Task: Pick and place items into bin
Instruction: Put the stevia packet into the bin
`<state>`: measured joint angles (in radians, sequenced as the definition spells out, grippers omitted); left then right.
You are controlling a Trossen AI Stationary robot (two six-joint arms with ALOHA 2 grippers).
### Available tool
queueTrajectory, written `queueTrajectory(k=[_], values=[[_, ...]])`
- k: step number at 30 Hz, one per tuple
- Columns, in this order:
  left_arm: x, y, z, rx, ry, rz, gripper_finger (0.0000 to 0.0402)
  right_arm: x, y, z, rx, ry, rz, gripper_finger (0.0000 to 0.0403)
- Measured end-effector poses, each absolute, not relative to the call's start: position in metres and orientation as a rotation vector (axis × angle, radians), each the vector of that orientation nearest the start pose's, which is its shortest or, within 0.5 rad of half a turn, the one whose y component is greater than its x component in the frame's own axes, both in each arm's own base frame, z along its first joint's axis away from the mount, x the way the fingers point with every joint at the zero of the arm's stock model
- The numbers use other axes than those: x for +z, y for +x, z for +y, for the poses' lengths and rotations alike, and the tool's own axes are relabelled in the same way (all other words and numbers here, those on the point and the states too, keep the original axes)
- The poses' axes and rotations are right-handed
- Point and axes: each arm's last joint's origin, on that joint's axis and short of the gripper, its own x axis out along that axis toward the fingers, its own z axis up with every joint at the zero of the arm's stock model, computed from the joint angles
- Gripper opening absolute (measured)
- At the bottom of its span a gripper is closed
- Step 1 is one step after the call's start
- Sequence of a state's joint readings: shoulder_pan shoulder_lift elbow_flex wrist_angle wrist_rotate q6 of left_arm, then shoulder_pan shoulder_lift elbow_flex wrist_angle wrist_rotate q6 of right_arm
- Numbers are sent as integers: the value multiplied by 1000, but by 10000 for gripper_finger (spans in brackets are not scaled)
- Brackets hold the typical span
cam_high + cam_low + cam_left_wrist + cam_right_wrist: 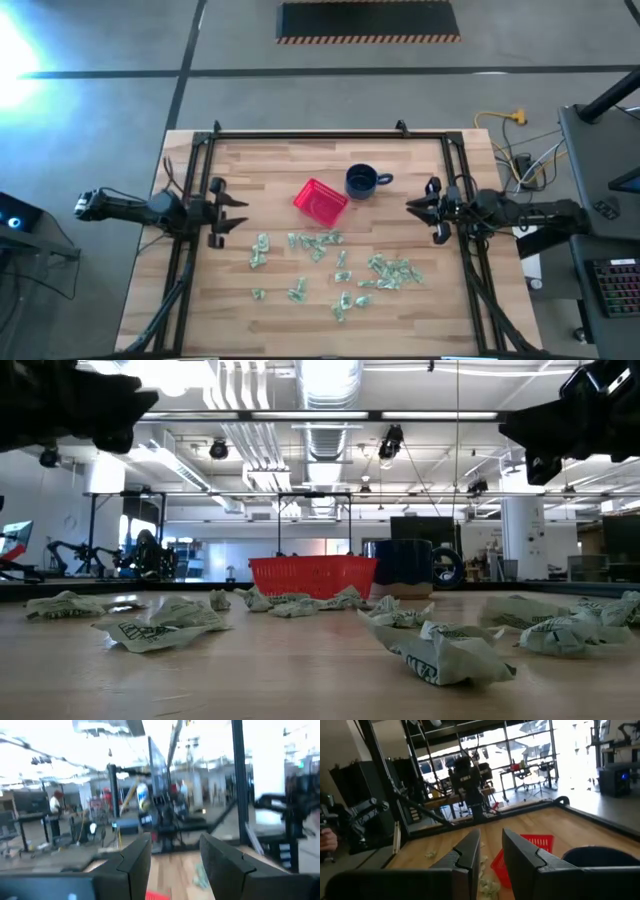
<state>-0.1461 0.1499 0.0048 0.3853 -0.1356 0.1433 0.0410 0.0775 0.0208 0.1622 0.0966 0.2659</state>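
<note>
Centrally, one red basket [320, 199] is seen tilted on the wooden table [280, 165], with one dark blue mug [362, 181] just beside it. Roughly twenty crinkled green-and-white wrapped pieces [318, 245] are scattered nearer the table's front edge, none seen inside the basket. The left gripper [238, 212] is held over the left side, fingers parted and empty. The right gripper [415, 208] is held over the right side, fingers narrowly apart, nothing gripped.

floor: grey concrete [330, 95], striped dark mat [368, 20] | ceiling: exposed ducts [325, 385], strip lights | windows [530, 750] bright | counter [280, 170]: pale wood
</note>
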Motion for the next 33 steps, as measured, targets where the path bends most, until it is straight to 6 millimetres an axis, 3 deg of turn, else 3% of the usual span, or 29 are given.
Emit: queueTrajectory(k=[3, 7, 10, 14, 18, 24, 28, 33], values=[[193, 102, -10, 47, 165, -271, 154, 177, 104, 1, -49, 300, -76, 73], [189, 104, -10, 35, 30, -225, 154, 170, 108, 2, -59, 330, -7, 73], [170, 108, -11, 12, 22, 22, 154, 162, 112, 2, -70, 348, 57, 73], [168, 112, -12, 17, -5, 239, 154, 157, 117, 3, -77, 351, 110, 72], [182, 122, -13, 17, 12, 333, 154, 158, 121, 3, -75, 336, 100, 72], [188, 146, -17, 20, 55, 605, 154, 160, 126, 3, -69, 288, 76, 72], [182, 160, -19, 13, 99, 796, 154, 170, 127, 4, -27, 165, -26, 73], [182, 178, -22, 14, 114, 885, 154, 194, 130, 6, 32, -46, -171, 74]])
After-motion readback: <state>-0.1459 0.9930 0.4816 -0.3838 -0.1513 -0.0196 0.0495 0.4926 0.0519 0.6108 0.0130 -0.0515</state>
